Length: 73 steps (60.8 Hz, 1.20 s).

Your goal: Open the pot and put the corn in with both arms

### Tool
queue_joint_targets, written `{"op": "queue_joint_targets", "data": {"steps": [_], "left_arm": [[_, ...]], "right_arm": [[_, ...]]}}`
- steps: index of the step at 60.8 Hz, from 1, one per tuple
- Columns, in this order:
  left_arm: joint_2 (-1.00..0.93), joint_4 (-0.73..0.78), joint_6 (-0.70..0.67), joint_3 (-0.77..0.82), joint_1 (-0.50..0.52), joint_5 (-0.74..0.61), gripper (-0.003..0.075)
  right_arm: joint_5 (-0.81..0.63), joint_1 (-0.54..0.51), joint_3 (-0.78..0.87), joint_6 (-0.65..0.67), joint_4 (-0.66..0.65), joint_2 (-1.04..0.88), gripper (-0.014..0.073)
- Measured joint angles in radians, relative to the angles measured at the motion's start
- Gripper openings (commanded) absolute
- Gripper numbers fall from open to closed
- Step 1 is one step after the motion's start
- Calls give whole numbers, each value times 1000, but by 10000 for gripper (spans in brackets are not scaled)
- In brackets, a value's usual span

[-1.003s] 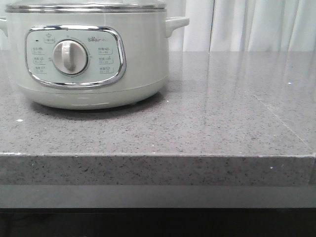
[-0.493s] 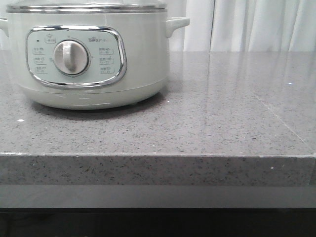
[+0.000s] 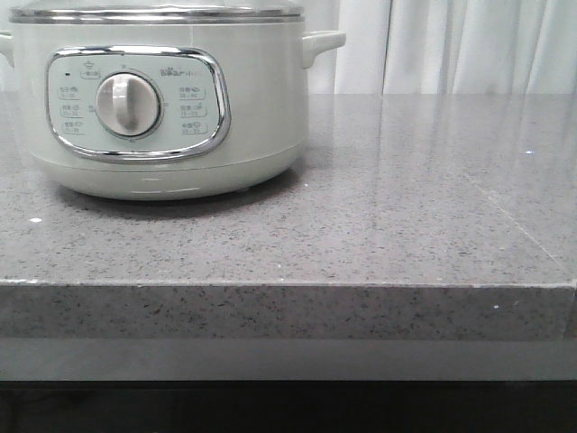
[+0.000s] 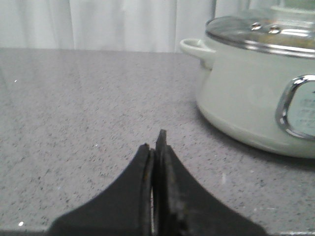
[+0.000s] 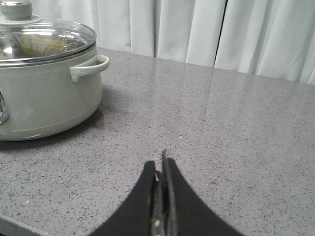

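Note:
The pale grey-green pot [image 3: 162,108] stands at the left of the grey stone counter, its chrome-framed panel and round dial [image 3: 127,104] facing me. Its steel-rimmed glass lid [image 5: 39,42] is on, with a knob [image 5: 16,9] on top. The pot also shows in the left wrist view [image 4: 256,103] and the right wrist view [image 5: 44,98]. My left gripper [image 4: 155,147] is shut and empty, low over the counter beside the pot. My right gripper [image 5: 161,169] is shut and empty over bare counter on the pot's other side. The corn shows yellow through the glass lid. Neither gripper shows in the front view.
The grey speckled counter [image 3: 406,207] runs to a front edge [image 3: 288,287] near me. White curtains [image 3: 451,45] hang behind it. The pot's side handles stick out, one in the left wrist view [image 4: 197,49] and one in the right wrist view [image 5: 91,66].

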Motion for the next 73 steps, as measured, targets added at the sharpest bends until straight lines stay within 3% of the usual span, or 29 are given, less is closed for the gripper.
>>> {"op": "queue_joint_targets", "data": {"steps": [19,73], "left_arm": [[0,-25,-2,151,49,-62,-18],[0,-44,-3,151,49,-78,-18]], "right_arm": [[0,0,0,0,0,0,-67],[0,0,0,0,0,0,-67]]}}
